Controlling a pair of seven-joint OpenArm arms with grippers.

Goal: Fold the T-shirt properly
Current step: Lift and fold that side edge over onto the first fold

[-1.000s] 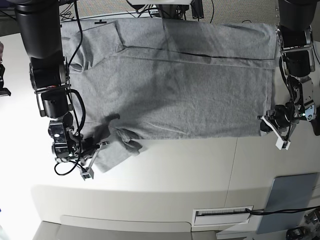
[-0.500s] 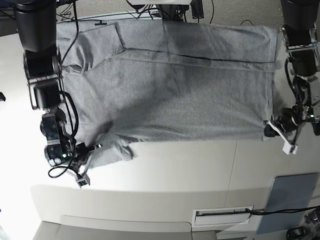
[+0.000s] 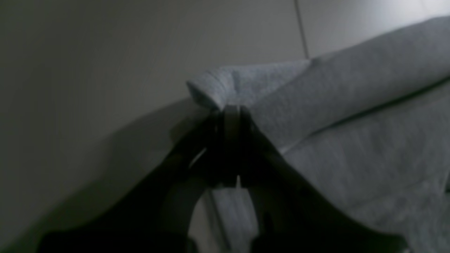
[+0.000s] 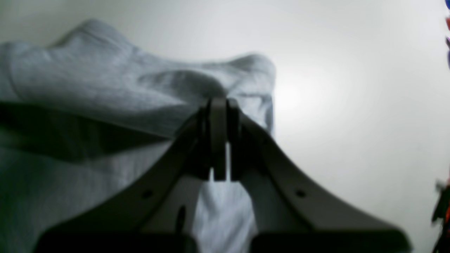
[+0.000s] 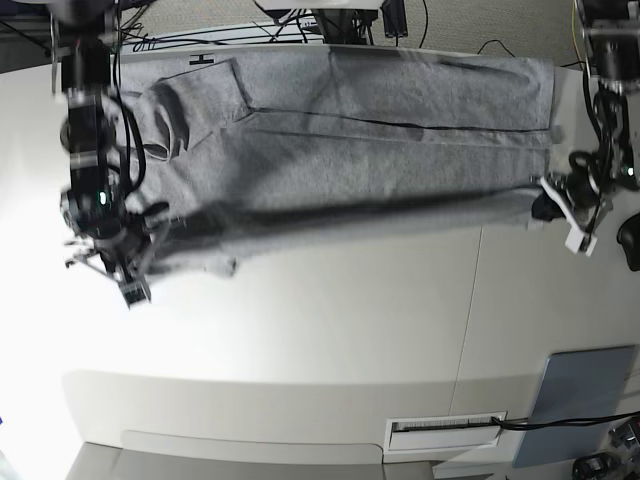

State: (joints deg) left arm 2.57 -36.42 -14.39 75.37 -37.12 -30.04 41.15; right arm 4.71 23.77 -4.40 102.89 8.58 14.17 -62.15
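Your count: one shirt, two grippers, one pad, one table.

You have a single T-shirt (image 5: 360,150) spread across one white table (image 5: 330,340). You have two grippers on it: the left gripper (image 5: 552,200) and the right gripper (image 5: 135,262), one at each end of the cloth (each wrist view shows its own pair of fingers pressed together on grey fabric). You also have one grey-blue pad (image 5: 580,400) and one white slotted strip (image 5: 445,430) near the table's front edge.
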